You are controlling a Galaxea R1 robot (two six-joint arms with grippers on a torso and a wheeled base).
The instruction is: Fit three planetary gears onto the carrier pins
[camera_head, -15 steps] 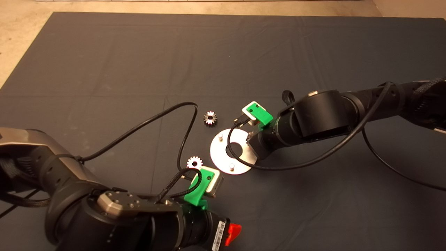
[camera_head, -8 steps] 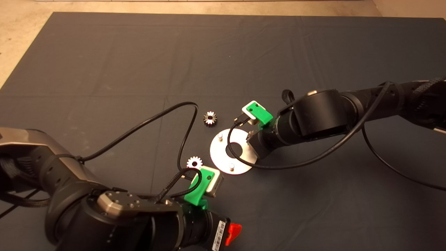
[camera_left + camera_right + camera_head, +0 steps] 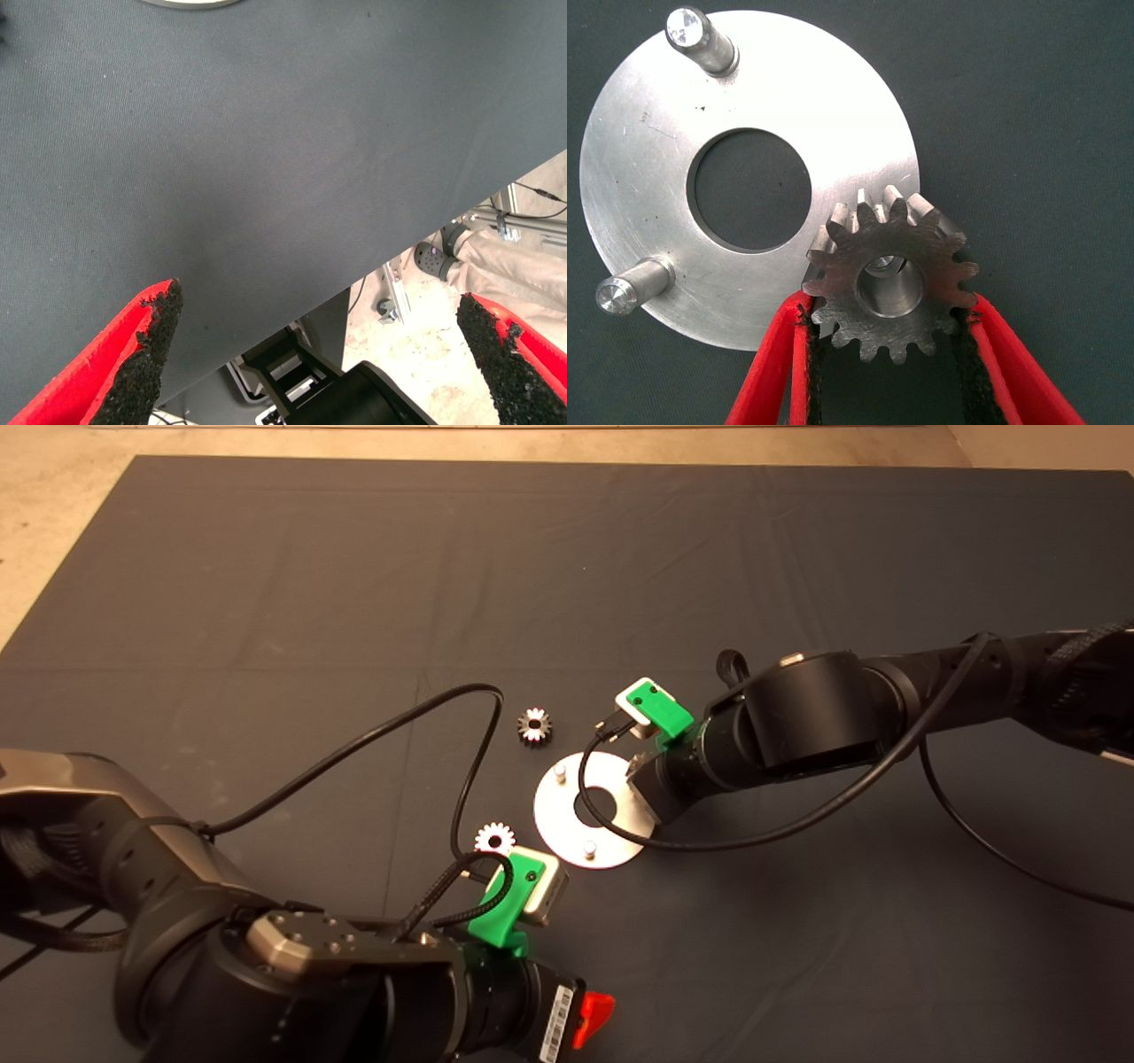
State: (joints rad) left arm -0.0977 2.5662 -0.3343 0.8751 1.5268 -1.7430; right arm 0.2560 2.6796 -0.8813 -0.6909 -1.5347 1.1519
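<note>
The right gripper (image 3: 888,341) clamps a gear (image 3: 888,282) over the disc's (image 3: 673,177) third pin near mid-bench, first of three. Next, I reckon: line bore with stud, lower. Two gears (image 3: 534,725) wait on the mat; the left gripper (image 3: 323,354) idles agape near the front edge.

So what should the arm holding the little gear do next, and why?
Probably lower it a little. The right gripper holds a small toothed silvery metal gear over the flat round silver disc, and a stud seems to show inside its bore, so it looks nearly lined up.
</note>
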